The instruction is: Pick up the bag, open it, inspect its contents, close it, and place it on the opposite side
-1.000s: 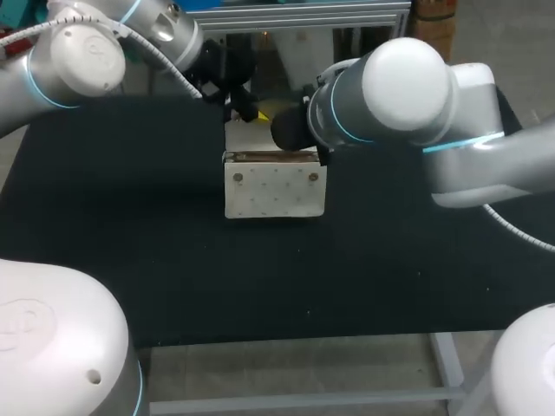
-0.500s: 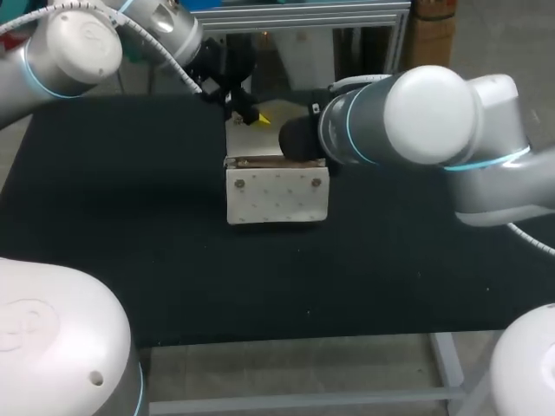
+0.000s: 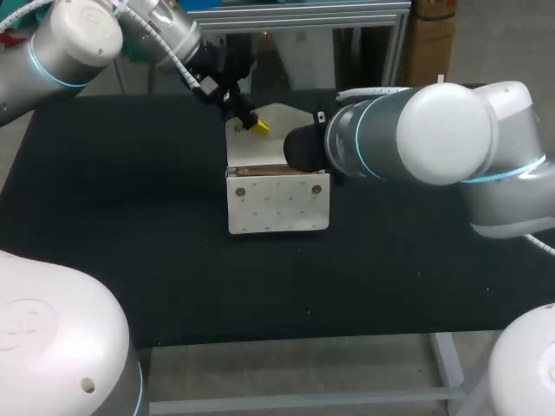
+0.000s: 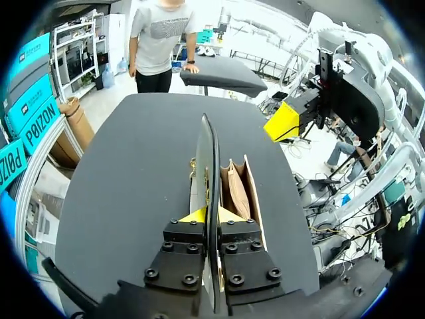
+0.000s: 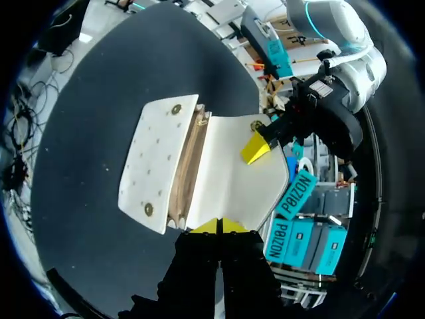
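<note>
- Bag [image 3: 277,201]: white, upright at mid-table, flap [image 3: 282,139] lifted open.
- Right gripper [image 5: 219,226]: arm laid across from the right, fingers pressed together just beside the flap's side edge.
- Left gripper [image 3: 257,126]: arm angled down from the far left, pinching the flap's far edge.

This is looking like a robotics lab: two large white-and-grey robot arms, the left arm [image 3: 74,43] and the right arm [image 3: 442,130], are showing glowing blue joint rings and exposed cabling. They are hanging over a plain black-matted table [image 3: 130,243], where a white bag [image 3: 277,201] is standing toward the far edge.
</note>
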`<state>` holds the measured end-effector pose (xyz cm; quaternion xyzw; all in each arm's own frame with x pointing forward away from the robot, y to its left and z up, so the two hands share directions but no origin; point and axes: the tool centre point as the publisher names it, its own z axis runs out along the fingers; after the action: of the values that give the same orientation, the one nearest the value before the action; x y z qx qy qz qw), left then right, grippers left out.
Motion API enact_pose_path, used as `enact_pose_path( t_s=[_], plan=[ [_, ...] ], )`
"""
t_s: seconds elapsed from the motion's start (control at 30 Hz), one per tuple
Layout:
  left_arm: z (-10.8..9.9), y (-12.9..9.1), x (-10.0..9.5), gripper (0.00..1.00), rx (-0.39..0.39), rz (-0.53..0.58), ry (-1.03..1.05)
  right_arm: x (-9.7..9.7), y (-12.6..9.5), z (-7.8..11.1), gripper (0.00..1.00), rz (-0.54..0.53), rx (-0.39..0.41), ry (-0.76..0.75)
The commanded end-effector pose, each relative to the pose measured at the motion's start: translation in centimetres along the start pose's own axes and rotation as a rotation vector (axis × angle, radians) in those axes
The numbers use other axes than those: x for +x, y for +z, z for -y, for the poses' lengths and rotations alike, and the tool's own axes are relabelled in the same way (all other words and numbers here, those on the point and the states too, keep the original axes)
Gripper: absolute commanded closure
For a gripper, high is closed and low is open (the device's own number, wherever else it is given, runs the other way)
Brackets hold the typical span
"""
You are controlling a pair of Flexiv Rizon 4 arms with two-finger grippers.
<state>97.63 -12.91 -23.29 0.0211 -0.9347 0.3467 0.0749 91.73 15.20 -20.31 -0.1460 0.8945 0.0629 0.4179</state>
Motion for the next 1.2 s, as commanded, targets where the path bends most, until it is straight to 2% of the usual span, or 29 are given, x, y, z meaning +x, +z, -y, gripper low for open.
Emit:
enact_pose_path(
  t_s=[0.03, 0.33, 0.67, 1.03, 1.2],
  plan=[
    [-0.5, 1.4, -2.2, 1.0, 0.007, -0.142, -0.017, 0.5, -0.8, -0.1, 1.0, 0.006, 0.008, -0.002],
    [-1.9, 2.3, -3.6, 1.0, -0.036, -0.114, -0.017, 1.0, -0.9, -0.6, 1.0, 0.001, 0.015, -0.008],
    [-3.6, 2.8, -3.9, 1.0, -0.023, -0.094, -0.004, 2.0, -0.6, -1.3, 1.0, -0.033, 0.01, -0.017],
    [-4.5, 3.8, -4.1, 1.0, -0.024, -0.038, -0.033, 5.3, -0.3, -2.1, 1.0, -0.207, 0.013, 0.078],
    [-4.9, 4.1, -4.0, 1.0, -0.025, -0.014, -0.039, 7.0, -0.6, -2.4, 1.0, -0.265, 0.078, 0.148]
  ],
)
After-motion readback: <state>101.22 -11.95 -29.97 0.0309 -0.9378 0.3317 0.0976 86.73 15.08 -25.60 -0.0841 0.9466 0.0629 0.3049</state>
